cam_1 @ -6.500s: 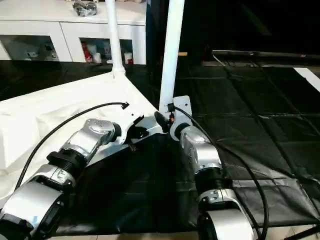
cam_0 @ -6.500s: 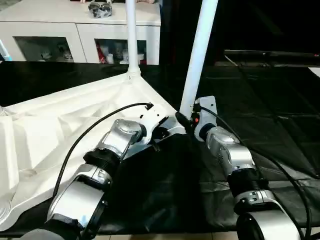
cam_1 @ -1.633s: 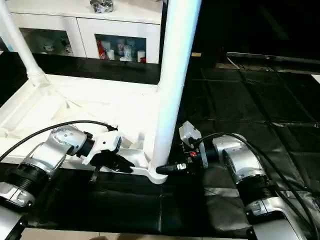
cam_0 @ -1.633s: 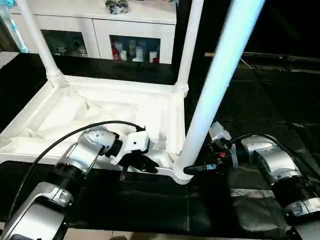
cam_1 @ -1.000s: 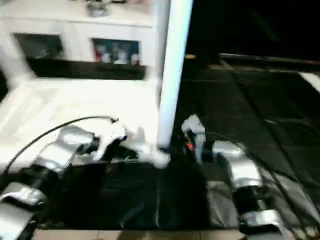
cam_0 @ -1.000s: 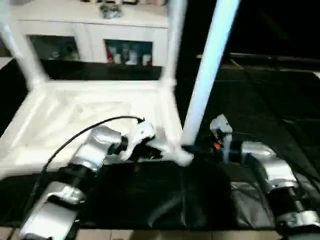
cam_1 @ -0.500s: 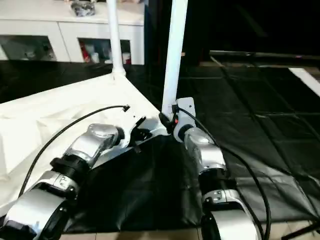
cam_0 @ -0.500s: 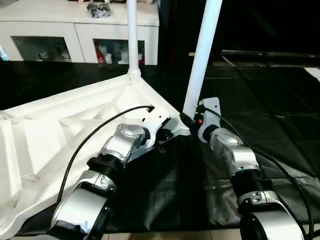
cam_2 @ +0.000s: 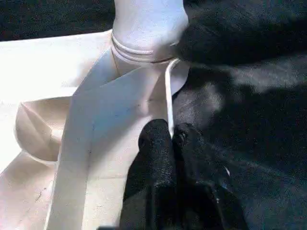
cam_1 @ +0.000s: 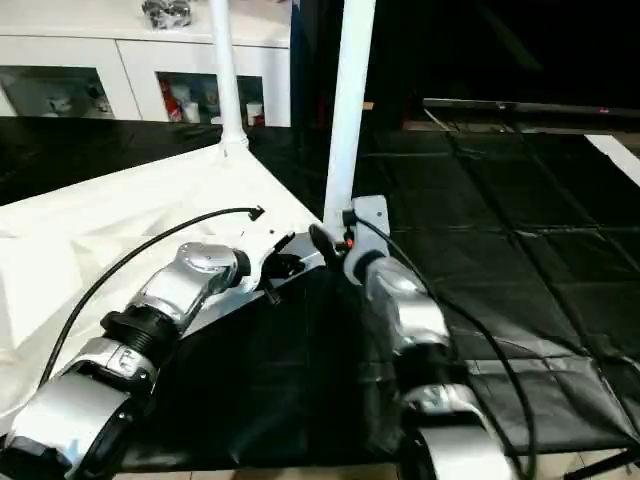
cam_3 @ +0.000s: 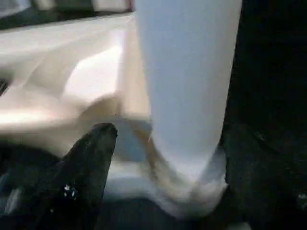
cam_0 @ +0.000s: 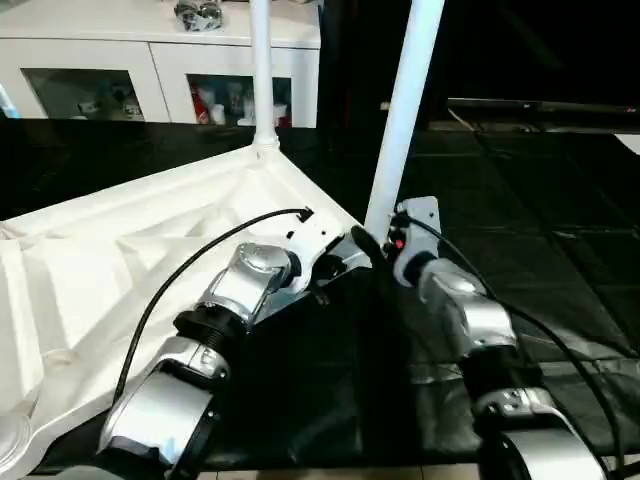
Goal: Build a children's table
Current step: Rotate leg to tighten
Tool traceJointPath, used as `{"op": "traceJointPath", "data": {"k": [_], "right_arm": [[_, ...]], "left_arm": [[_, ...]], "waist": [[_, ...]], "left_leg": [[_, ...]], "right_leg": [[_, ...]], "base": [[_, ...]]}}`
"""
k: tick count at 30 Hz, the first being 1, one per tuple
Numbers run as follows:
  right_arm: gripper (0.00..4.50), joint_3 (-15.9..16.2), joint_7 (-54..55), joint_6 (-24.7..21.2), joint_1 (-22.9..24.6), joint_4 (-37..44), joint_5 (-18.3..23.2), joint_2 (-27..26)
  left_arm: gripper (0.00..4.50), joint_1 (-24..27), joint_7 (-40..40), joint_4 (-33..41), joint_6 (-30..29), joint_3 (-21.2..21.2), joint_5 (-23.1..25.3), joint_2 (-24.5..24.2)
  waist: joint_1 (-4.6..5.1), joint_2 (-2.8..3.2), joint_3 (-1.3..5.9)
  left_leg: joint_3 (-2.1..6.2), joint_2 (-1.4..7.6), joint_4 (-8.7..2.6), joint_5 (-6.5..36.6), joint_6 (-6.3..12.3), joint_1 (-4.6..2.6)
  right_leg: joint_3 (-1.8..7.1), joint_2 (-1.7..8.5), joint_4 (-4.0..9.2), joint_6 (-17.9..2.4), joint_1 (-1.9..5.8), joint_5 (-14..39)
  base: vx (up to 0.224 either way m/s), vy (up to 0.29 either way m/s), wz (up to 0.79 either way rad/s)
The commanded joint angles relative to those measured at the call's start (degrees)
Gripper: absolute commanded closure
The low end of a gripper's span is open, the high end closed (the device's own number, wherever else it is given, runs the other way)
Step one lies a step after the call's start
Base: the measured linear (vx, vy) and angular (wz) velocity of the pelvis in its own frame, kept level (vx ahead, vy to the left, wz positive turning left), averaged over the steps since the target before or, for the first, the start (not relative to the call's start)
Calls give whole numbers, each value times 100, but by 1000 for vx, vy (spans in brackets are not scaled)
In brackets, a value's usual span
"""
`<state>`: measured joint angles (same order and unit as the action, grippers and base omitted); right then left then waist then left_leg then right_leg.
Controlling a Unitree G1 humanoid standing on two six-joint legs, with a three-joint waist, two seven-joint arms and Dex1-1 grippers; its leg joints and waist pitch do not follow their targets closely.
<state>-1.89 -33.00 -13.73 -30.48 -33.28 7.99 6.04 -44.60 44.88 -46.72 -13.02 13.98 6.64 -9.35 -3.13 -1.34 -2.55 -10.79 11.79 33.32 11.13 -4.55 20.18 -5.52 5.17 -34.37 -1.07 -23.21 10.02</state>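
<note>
Standing beyond table top [cam_0: 120, 250]: white cabinet [cam_0: 150, 60].

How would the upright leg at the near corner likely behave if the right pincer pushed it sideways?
The near leg is tall and slim, so a sideways push would probably lever hard on its corner socket. It looks like smooth plastic, likely slippery between the right pincer fingers straddling its base. The tabletop looks thin and might flex.
</note>
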Motion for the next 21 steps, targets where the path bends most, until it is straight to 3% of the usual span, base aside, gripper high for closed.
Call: {"op": "traceJointPath", "data": {"k": [1, 2, 9, 12, 21], "right_arm": [[39, 144, -414, -110, 30, 203, 123, 9], [29, 133, -724, -71, 76, 286, 179, 191], [3, 252, -2158, 148, 153, 422, 285, 1129], [3, 465, -2881, 229, 37, 322, 272, 1525], [3, 983, -4390, 125, 17, 545, 455, 1821]], "left_arm": [[450, 50, 279, 114, 229, 121, 128, -75], [450, 99, 489, 152, 322, 174, 139, -167], [450, 244, 1622, 293, 751, 426, 0, -638], [450, 355, 2543, 438, 1289, 648, -118, -980], [450, 552, 3669, 838, 1720, 940, -186, -1379]], "waist": [[-47, -27, 357], [-47, 6, 356], [-111, -2, 341], [-171, 7, 338], [-288, 16, 347]], "left_leg": [[57, 143, -360, 762, 427, 21], [62, 148, -361, 742, 424, 18], [45, 179, -359, 882, 429, -21], [36, 188, -358, 927, 386, -24], [18, 228, -355, 920, 351, -37]], "right_leg": [[315, 363, 383, -1182, 358, 859], [317, 368, 373, -1223, 352, 840], [321, 363, 367, -1351, 337, 861], [313, 361, 367, -1356, 340, 954], [317, 365, 309, -1443, 318, 764]], "base": [[0, 0, 0], [0, 0, 0], [0, 0, 0], [0, 0, 0], [0, 0, 0]]}}
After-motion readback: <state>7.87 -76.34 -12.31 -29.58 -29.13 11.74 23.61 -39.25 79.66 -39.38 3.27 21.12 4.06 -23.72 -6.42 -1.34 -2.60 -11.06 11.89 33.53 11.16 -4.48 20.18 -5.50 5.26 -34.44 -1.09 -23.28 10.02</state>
